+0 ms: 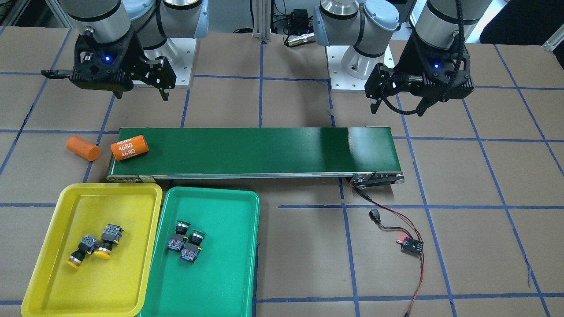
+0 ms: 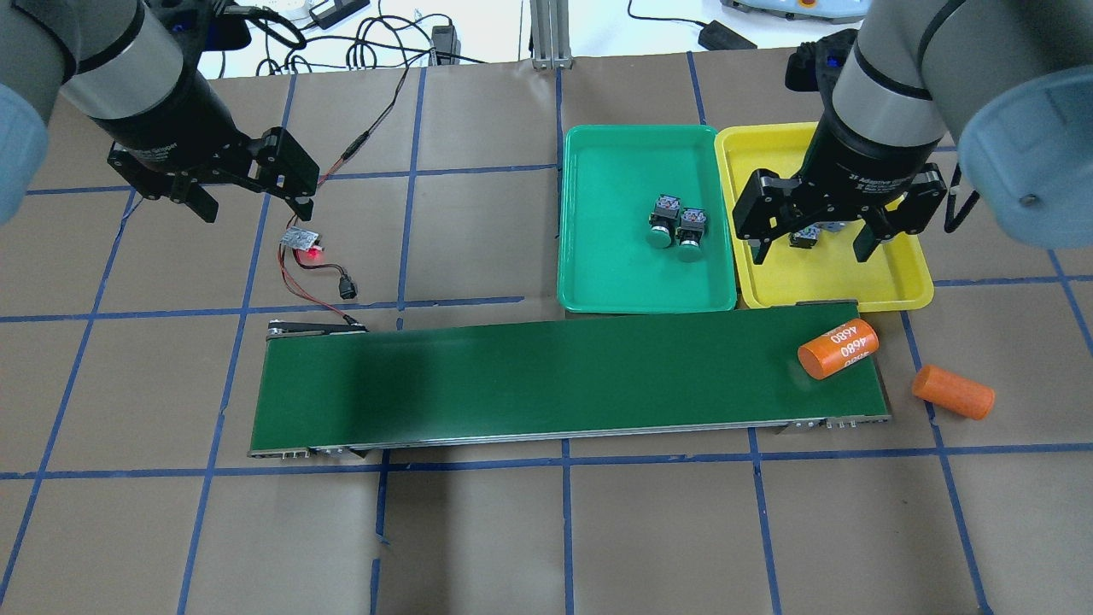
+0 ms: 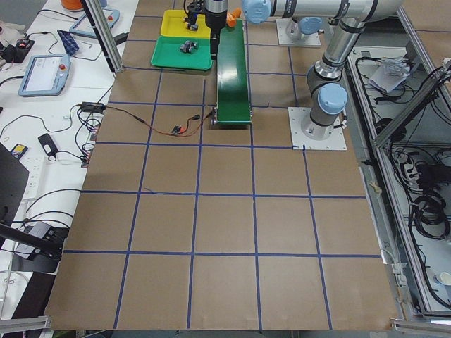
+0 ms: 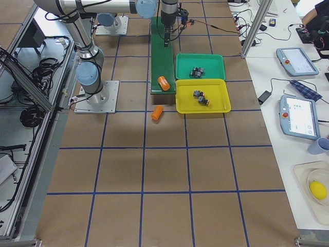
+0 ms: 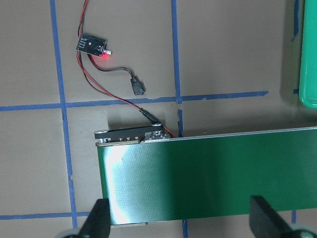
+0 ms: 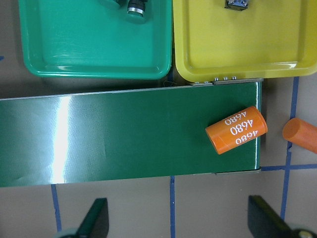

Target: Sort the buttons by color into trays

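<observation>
Hovering with the right gripper [image 2: 811, 252] spread wide and empty high up near the belt's right end, and with the left gripper [image 2: 254, 203] likewise parted and carrying nothing, well apart near the left end of the conveyor belt [image 1: 255, 152]. Showing both yellow-capped buttons [image 1: 83, 246] tipped on their sides and touching inside the yellow tray, and both green-capped buttons [image 1: 178, 237] lying side by side in the green tray [image 1: 211, 190] just to its left, with the two trays touching at the far side of the belt's right end. Leaving aside two orange cylinders [image 1: 129, 147], one on the belt's right end, one on the table [image 1: 299, 246] just past it. Appears sorted, to judge by how things lie. Likely to handle as light, stiff plastic parts, hardly fragile, yet probably slick and apt to roll at the rounded caps. Better taken across the flat sides of the grey-blue contact block or the black body, should any regrasp be called for. Worth minding the contact within each pair, with little room there for a finger.
</observation>
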{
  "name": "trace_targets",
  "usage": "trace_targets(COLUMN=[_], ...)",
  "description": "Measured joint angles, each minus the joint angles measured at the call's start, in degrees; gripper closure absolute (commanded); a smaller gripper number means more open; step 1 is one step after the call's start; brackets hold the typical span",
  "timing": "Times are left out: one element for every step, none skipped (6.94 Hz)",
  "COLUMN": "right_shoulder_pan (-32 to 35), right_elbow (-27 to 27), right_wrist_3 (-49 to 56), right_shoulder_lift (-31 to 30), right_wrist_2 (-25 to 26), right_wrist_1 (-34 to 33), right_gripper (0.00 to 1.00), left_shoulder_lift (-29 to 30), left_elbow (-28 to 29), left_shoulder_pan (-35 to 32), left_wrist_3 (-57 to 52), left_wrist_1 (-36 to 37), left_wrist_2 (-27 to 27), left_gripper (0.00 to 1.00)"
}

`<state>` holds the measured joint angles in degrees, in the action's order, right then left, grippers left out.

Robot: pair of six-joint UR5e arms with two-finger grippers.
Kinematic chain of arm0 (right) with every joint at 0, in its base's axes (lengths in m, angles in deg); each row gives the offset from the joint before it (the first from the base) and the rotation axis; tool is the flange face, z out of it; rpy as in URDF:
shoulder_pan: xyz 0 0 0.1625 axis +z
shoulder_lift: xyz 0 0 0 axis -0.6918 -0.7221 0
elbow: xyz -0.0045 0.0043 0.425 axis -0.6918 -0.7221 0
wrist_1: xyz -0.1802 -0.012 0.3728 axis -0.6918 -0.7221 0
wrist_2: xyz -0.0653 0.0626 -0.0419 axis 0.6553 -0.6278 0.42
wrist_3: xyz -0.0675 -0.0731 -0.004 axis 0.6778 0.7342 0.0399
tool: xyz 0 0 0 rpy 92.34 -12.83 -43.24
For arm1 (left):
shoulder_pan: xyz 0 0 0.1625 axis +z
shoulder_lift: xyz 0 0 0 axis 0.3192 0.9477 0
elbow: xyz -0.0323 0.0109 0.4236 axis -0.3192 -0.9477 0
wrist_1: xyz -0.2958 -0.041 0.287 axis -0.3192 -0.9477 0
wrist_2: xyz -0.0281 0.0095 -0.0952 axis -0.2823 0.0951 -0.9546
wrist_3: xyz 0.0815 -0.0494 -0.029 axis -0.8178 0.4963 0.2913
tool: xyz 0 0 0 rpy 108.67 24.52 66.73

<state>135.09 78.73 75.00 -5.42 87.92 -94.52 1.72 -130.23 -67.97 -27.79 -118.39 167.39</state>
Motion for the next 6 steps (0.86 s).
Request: trace_targets(right_shoulder_pan=[0.0,0.0,0.0,0.0,0.0,0.0], right_elbow=[0.0,0.0,0.0,0.0,0.0,0.0], right_wrist_3=[0.0,0.0,0.1,0.1,0.1,0.1], right_shoulder_lift=[0.0,0.0,0.0,0.0,0.0,0.0], right_wrist_2=[0.0,0.0,0.1,0.1,0.1,0.1], right_wrist_1=[0.0,0.1,0.1,0.1,0.1,0.2], right_gripper=[0.0,0.0,0.0,0.0,0.0,0.0], left_shoulder_lift=[0.0,0.1,0.1,0.0,-0.2,-0.6], left_elbow=[-0.2,-0.4,-0.4,-0.4,-0.5,-0.7], left_shoulder_pan=[0.0,-0.1,-0.1,-0.1,-0.2,-0.2], left_wrist_3=[0.0,0.0,0.0,0.0,0.0,0.0], left_wrist_1=[0.0,0.1,0.2,0.2,0.3,0.2], left_wrist_2=[-0.1,-0.1,-0.2,-0.2,-0.2,-0.2], left_gripper=[0.0,0.0,0.0,0.0,0.0,0.0])
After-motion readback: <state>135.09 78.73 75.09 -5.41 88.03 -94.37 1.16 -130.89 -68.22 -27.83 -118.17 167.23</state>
